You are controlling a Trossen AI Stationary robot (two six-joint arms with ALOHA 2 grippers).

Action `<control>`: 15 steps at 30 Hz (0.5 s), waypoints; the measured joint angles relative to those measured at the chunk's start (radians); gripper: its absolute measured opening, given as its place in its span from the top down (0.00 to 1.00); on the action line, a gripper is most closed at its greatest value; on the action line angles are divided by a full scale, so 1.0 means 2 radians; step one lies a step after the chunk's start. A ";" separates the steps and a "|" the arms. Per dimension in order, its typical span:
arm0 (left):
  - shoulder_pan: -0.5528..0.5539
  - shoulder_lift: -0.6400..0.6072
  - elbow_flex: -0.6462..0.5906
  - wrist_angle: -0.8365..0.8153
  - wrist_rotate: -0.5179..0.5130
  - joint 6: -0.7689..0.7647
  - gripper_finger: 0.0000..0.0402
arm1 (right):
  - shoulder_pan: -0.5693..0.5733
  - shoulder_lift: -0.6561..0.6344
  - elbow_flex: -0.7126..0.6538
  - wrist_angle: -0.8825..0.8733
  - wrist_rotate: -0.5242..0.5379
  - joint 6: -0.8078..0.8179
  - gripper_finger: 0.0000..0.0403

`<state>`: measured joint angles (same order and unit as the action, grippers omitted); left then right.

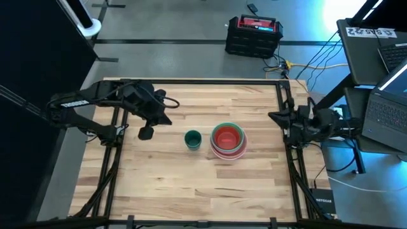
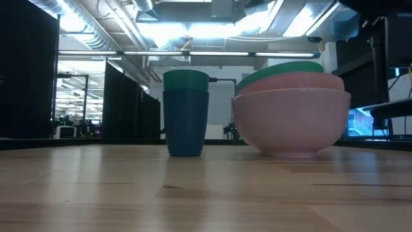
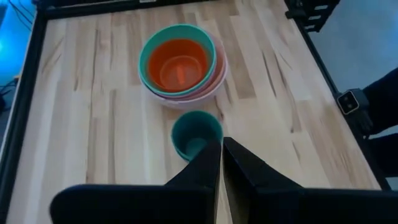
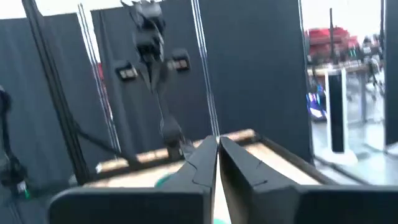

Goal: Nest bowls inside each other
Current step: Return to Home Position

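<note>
A stack of nested bowls [image 1: 229, 141] stands on its base at the table's middle: red innermost, then green, pink and a pale peach-pink outer bowl [image 2: 293, 125]. Just to its left a small green cup sits inside a small dark blue one [image 2: 186, 122], also in the high view [image 1: 193, 139]. My left gripper [image 3: 221, 149] hangs shut above the table, left of the small pair [image 3: 196, 134] and apart from it, empty. My right gripper [image 4: 217, 146] is shut and empty, drawn back over the table's right edge [image 1: 275, 117] and pointing roughly level across the table.
Black frame rails [image 1: 287, 146] run along the table's left and right sides. Bare wood [image 1: 191, 184] lies in front of and behind the bowls. A black crate [image 1: 253, 35] and laptops [image 1: 381, 76] stand off the table.
</note>
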<state>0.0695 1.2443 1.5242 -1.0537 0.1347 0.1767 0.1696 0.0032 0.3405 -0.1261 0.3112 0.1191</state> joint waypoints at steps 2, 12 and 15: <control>0.002 -0.002 -0.001 0.005 0.000 0.003 1.00 | 0.000 -0.001 -0.028 0.043 -0.003 -0.014 0.99; 0.009 -0.002 -0.001 -0.008 0.000 0.009 1.00 | 0.000 -0.001 -0.092 0.094 -0.095 -0.011 0.99; 0.010 -0.002 -0.001 -0.010 0.000 0.010 1.00 | 0.000 -0.001 -0.104 0.098 -0.096 -0.013 0.99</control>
<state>0.0902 1.2396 1.5223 -1.0741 0.1356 0.1966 0.1696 0.0017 0.1332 0.0706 0.1184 0.0934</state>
